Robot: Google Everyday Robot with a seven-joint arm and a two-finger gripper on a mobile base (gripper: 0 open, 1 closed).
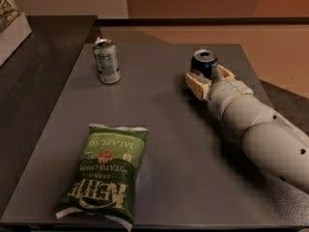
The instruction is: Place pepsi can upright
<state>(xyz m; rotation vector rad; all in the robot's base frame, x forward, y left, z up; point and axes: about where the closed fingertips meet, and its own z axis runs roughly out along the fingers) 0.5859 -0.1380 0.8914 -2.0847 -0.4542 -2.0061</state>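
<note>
The pepsi can (204,63), dark blue with a silver top, stands upright on the grey table (159,129) at the right rear. My gripper (208,77) comes in from the lower right on the white arm. Its cream fingers (197,86) sit on either side of the can's lower half. The can's bottom is hidden behind the gripper.
A silver-white can (106,61) stands upright at the rear left of the table. A green bag of jalapeño potato chips (105,172) lies flat at the front left. A dark counter (34,71) adjoins the table on the left.
</note>
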